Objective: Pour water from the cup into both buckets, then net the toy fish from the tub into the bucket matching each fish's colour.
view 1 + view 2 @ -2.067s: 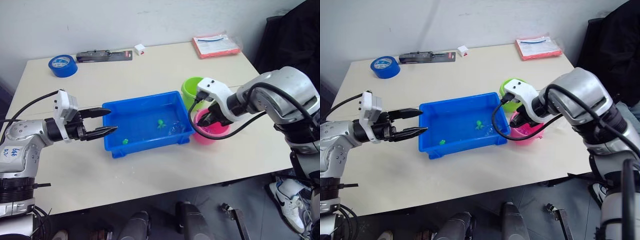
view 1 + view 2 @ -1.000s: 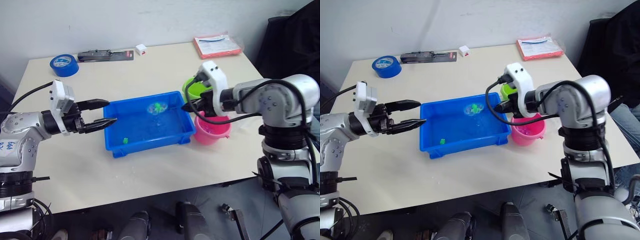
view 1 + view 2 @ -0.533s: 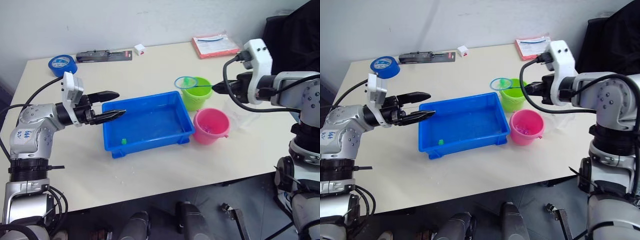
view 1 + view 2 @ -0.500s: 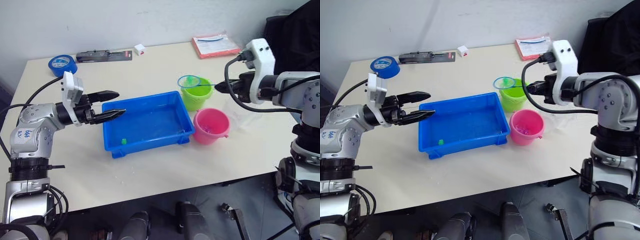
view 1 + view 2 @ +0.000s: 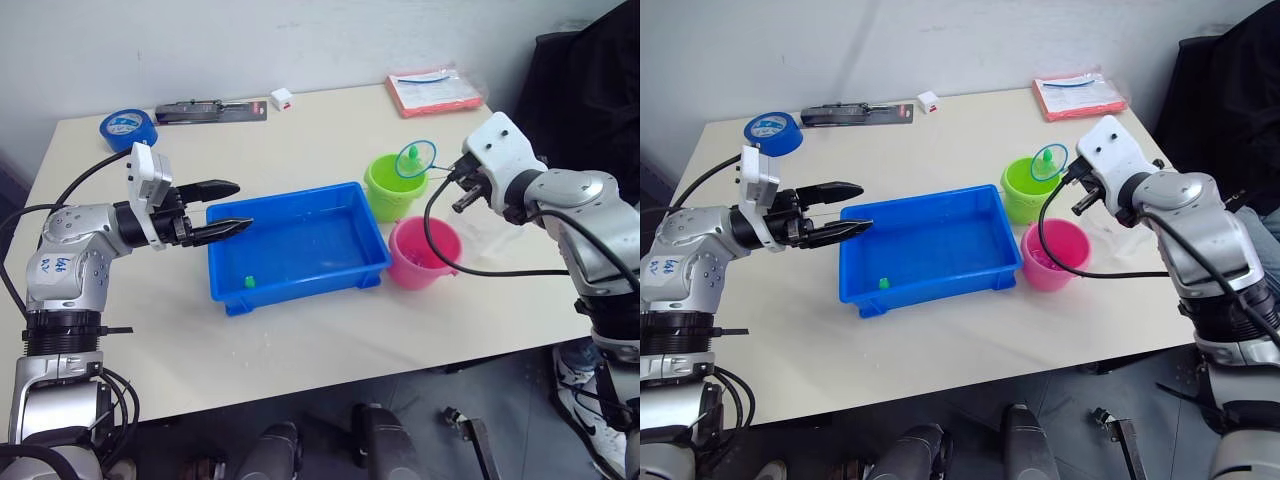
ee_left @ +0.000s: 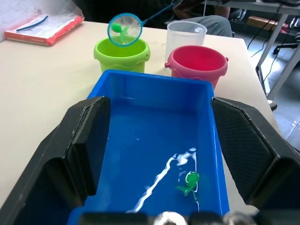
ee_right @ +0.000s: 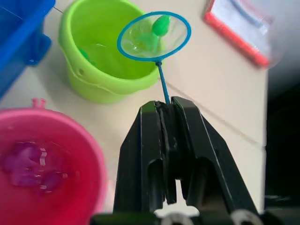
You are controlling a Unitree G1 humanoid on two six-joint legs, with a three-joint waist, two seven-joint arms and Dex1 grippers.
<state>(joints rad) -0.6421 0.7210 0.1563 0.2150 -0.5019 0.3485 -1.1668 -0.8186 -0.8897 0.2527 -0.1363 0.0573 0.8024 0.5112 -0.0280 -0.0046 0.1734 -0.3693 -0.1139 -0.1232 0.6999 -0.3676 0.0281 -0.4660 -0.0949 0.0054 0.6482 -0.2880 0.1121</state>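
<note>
We are gripping the net (image 7: 153, 36) stick in our right fingers (image 7: 169, 140), holding a green fish (image 7: 161, 25) over the green bucket (image 5: 394, 187); left fingers (image 5: 222, 207) are hovering open at the tub (image 5: 296, 248)'s left end.

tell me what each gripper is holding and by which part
The right gripper pinches the net by the near end of its thin stick handle. The left gripper is open, holding nothing.
</note>
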